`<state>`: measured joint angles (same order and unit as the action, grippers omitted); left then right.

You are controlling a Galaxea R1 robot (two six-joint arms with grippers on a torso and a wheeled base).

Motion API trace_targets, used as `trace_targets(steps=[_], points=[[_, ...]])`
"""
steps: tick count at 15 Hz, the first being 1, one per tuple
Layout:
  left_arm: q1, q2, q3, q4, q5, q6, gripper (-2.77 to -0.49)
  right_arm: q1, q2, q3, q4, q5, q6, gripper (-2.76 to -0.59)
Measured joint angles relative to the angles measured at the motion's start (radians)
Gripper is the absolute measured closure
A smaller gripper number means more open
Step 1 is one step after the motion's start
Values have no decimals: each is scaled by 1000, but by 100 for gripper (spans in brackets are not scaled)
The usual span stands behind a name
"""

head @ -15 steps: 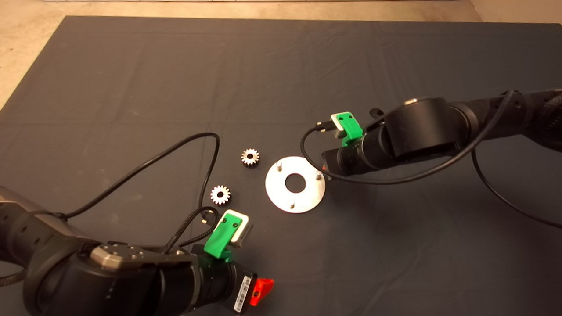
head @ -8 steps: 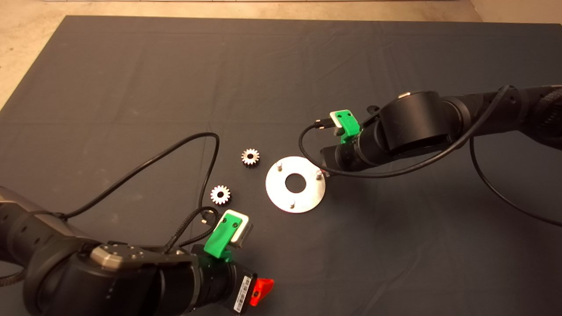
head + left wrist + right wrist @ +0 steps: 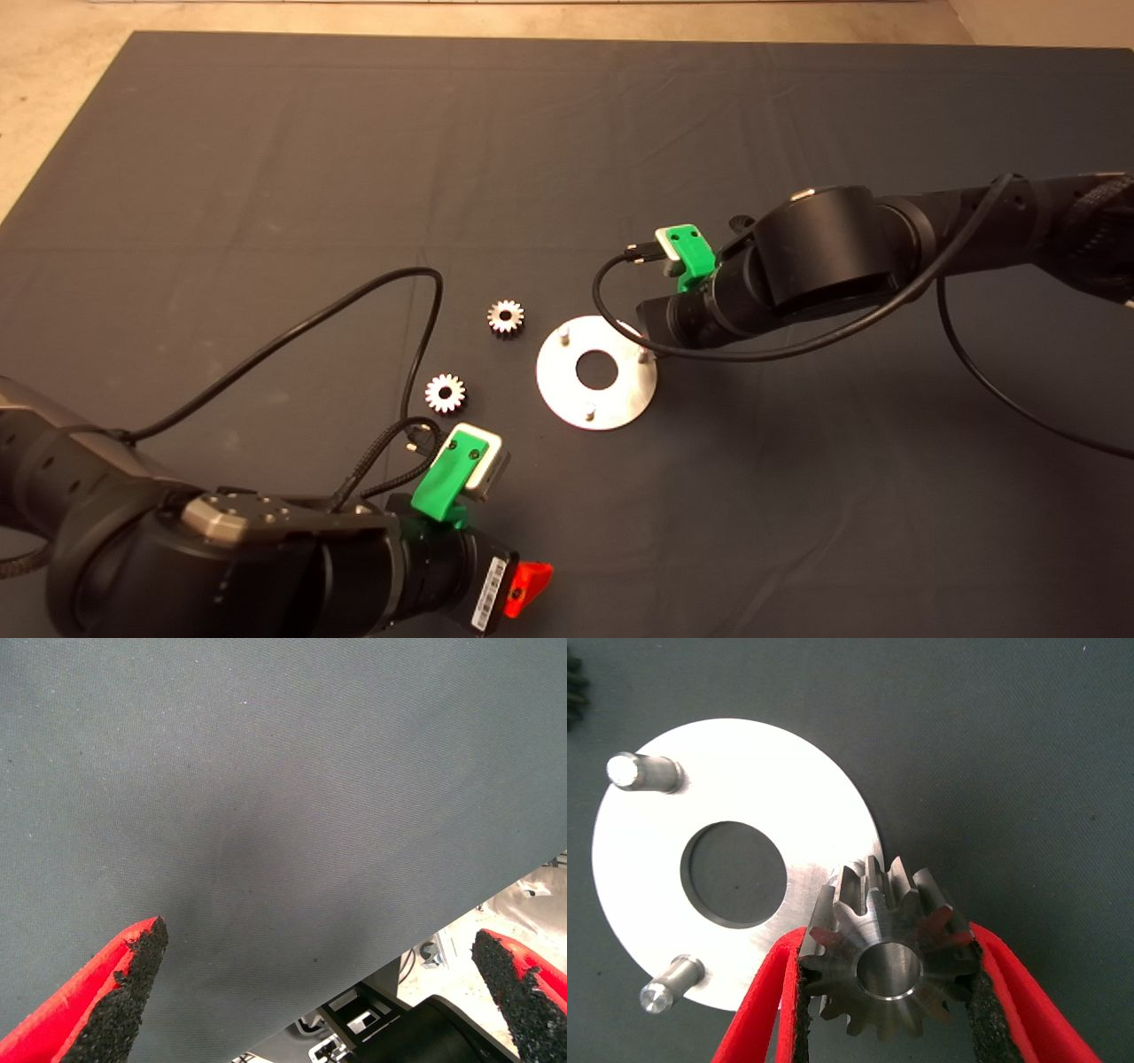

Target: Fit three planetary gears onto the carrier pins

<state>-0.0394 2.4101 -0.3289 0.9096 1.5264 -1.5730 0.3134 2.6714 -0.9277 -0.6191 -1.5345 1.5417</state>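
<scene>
The flat silver disc (image 3: 620,390) lies mid-mat with three carrier pins (image 3: 563,336) upright on it. Two planetary gears lie flat on the mat left of it, one (image 3: 505,316) farther back and one (image 3: 445,392) nearer. My right gripper (image 3: 888,943) is shut on the third gear (image 3: 877,970), holding it over the disc's (image 3: 806,806) edge. There it covers one pin, while two pins (image 3: 642,771) stand bare. In the head view my right wrist (image 3: 700,315) hides the fingers and that gear. My left gripper (image 3: 323,988) is open and empty, parked at the mat's near-left edge.
A black cable (image 3: 354,306) from the left arm loops over the mat close to the two loose gears. The right arm's cable (image 3: 620,266) hangs beside the disc. In the left wrist view the mat's edge and black equipment (image 3: 416,1028) on the floor show.
My right arm has shifted a little to the left and farther back, staying over the disc's right side with the gear. The left arm, the loose gears and the disc have not moved.
</scene>
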Motion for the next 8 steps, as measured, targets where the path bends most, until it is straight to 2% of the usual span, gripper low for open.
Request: trace_targets(steps=[2,4,7,8], points=[[0,0,0,0,0,0,-248,-18,20,-32,4,-1,0,-94],[0,0,0,0,0,0,-248,-21,47,-61,4,1,-3,-94],[0,0,0,0,0,0,-248,-31,59,-70,4,6,-4,-95],[0,0,0,0,0,0,-248,-33,58,-74,4,1,-4,-94]])
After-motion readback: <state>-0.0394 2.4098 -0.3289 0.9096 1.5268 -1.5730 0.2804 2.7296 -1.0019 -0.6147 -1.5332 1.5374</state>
